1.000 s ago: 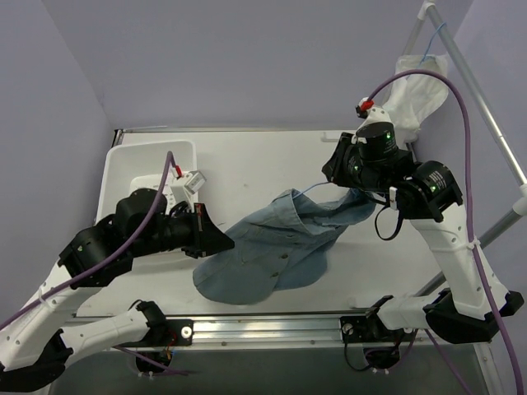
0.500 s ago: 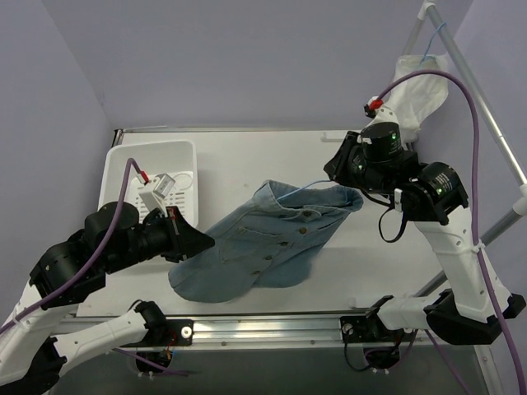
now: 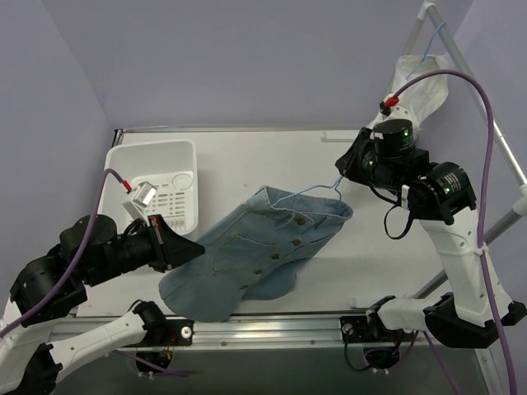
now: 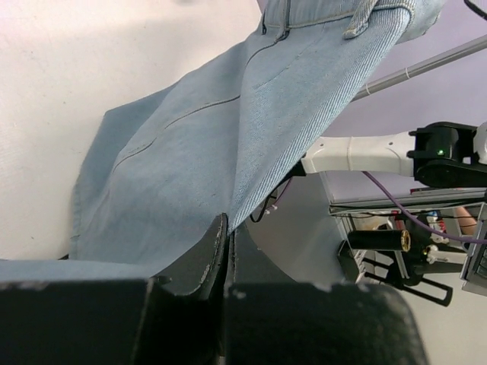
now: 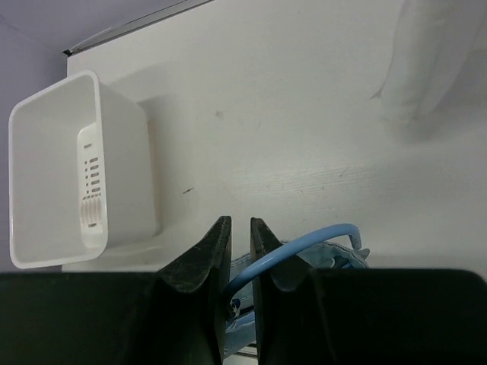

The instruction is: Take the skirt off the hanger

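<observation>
Denim skirt (image 3: 251,255): light blue, buttoned down the front; it is stretched slantwise over the middle of the white tabletop (image 3: 247,156), with the waistband raised toward the far right and the hem drawn toward the near left.
Thin light-blue wire hanger (image 3: 306,191): seen along the waistband, which is draped from it; whether the waistband is clipped to the wire cannot be told.
Right gripper (image 3: 342,174): clenched on the hanger's hook; in the right wrist view the blue wire is pinched between the two black fingers (image 5: 202,258).
Left gripper (image 3: 188,247): clamped on the skirt's edge near the hem; in the left wrist view the fabric is drawn down into the seam between the closed jaws.
White slotted plastic basket (image 3: 152,146): set at the far left of the tabletop, behind the left gripper.
White cloth bag (image 3: 420,78): hung at the far right, by the slanting metal rail (image 3: 486,103).
</observation>
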Motion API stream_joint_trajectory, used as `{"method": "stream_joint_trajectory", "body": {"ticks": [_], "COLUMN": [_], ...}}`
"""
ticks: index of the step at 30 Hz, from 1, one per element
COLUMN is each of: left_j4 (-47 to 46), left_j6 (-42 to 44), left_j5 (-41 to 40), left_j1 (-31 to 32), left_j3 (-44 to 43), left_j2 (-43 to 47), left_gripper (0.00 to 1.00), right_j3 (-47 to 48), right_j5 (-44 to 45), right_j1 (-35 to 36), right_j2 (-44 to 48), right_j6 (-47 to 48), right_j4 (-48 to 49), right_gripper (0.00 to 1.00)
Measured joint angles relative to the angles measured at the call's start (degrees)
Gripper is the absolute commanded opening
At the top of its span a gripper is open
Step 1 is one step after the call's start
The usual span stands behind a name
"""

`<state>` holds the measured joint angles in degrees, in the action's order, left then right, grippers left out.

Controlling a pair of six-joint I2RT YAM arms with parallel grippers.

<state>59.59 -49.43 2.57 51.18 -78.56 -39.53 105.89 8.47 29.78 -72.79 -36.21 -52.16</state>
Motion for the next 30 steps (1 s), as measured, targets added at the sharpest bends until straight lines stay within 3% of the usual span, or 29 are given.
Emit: {"method": "stream_joint_trajectory", "body": {"ticks": [19,23,27,30], "left_j4": [1.8,3.5,11.2,14.1], "left_j6": [-2.2,-3.1,-3.2,-3.5], "left_j5": [-0.3,-0.4,-1.1,-1.3], "left_j1": [0.0,0.0,0.0,0.0], "left_j3": [0.0,0.0,0.0,-0.2], "left_j2": [0.3,2.2,6.0,8.4], "left_gripper": [0.02,0.02,0.02,0.02], "right_j3": [-2.6,-2.6,-2.6,-2.6], "right_j5": [-9.9,-12.7,-10.9,-11.6], "right_j1": [-7.8,-13.5,-21.8,-23.0], "right_j2": [0.1,-0.5,-2.1,-3.0], "right_j6": [-0.2,-0.8,-0.4,0.2], "right_j4": [1.4,1.5,3.5,4.7], "right_gripper": [0.0,0.0,0.0,0.0]}}
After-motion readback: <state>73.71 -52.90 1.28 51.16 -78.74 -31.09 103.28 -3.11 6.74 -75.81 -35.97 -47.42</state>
